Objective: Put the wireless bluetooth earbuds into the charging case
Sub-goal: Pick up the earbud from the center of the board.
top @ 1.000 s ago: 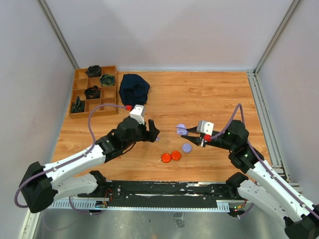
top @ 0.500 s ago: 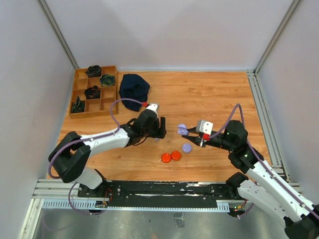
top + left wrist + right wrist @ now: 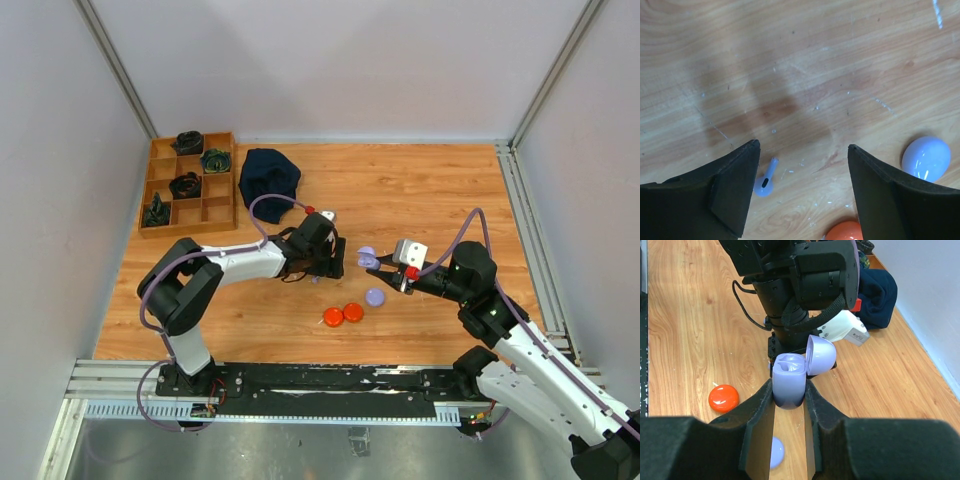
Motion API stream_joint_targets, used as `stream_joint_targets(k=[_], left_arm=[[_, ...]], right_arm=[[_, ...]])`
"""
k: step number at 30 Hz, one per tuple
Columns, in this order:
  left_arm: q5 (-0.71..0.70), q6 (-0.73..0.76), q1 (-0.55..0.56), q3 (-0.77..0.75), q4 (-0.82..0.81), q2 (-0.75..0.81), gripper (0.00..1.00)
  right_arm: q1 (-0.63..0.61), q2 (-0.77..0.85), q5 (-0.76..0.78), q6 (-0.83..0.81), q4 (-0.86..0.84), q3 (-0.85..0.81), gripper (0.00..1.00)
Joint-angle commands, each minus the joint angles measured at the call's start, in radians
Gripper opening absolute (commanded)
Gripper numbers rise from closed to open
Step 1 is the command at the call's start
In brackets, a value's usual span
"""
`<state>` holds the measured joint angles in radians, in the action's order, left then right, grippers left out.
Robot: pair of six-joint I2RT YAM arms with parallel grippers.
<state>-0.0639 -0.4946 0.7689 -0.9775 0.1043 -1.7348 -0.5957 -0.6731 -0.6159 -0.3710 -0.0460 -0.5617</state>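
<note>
Now lining up the left tool on a loose earbud

I have the left tool (image 3: 803, 147) low over the worktop (image 3: 805, 60), jaws spread wide and nothing between them. One lavender earbud (image 3: 765, 182) lies flat on the wood just inside the finger on the left of the wrist view, almost against its inner face. I take this as the approach to the pick-up, with no grasp made yet.

My right tool (image 3: 789, 390) is clenched on the charging case (image 3: 788, 377) and holds it upright off the worktop, just across from the left tool, with its lid hinged back. I cannot tell whether either well is already filled.

Next I would shift the left tool sideways until the earbud sits midway between the fingers. Then I would lower the tips to the wood and close gently.

The earbud is a tiny glossy plastic bulb with a short stem and a dark slot, so I expect it to be slippery. The case is smooth, rounded, pearly lavender with a domed lid. The worktop is scuffed wood-grain laminate. A shiny lavender disc (image 3: 926, 157) and an orange disc (image 3: 845, 232) lie beyond the opposite finger
</note>
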Motion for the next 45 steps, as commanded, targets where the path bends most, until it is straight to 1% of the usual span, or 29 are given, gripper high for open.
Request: stream_joint_targets(k=[1,7,19,25,32,36,40,41,42,43,44,45], left_arm=[[0.049,0.011,-0.004,-0.035,0.099,-0.012,0.76],[0.110,0.039,0.012,-0.022,0.131,0.010,0.74],[0.108,0.108,0.061,-0.034,0.188,0.015,0.71],[0.089,0.088,0.070,-0.026,0.204,0.071,0.71],[0.022,-0.012,0.070,-0.006,0.200,0.187,0.72],[-0.075,-0.171,0.070,0.041,0.221,0.241,0.70],[-0.082,-0.316,0.072,0.078,0.238,0.276,0.70],[-0.088,-0.341,0.072,0.088,0.238,0.282,0.72],[-0.103,-0.366,0.072,0.094,0.247,0.286,0.76],[-0.125,-0.395,0.073,0.095,0.267,0.283,0.77],[-0.132,-0.401,0.073,0.092,0.281,0.279,0.73],[-0.133,-0.407,0.073,0.087,0.294,0.272,0.71]], right_arm=[[-0.009,0.012,0.018,-0.013,-0.015,0.012,0.05],[-0.009,0.012,0.018,-0.010,-0.021,0.013,0.05],[-0.009,0.019,0.019,-0.008,-0.021,0.012,0.05],[-0.010,0.020,0.017,-0.008,-0.021,0.011,0.05],[-0.009,0.019,0.016,-0.007,-0.019,0.011,0.05],[-0.010,0.019,0.018,-0.007,-0.018,0.011,0.05],[-0.010,0.017,0.015,-0.005,-0.017,0.010,0.05],[-0.009,0.017,0.017,-0.004,-0.017,0.010,0.05],[-0.009,0.018,0.018,-0.003,-0.018,0.009,0.05],[-0.010,0.020,0.018,-0.003,-0.018,0.009,0.05],[-0.009,0.022,0.017,-0.003,-0.018,0.009,0.05],[-0.009,0.024,0.019,-0.003,-0.016,0.009,0.05]])
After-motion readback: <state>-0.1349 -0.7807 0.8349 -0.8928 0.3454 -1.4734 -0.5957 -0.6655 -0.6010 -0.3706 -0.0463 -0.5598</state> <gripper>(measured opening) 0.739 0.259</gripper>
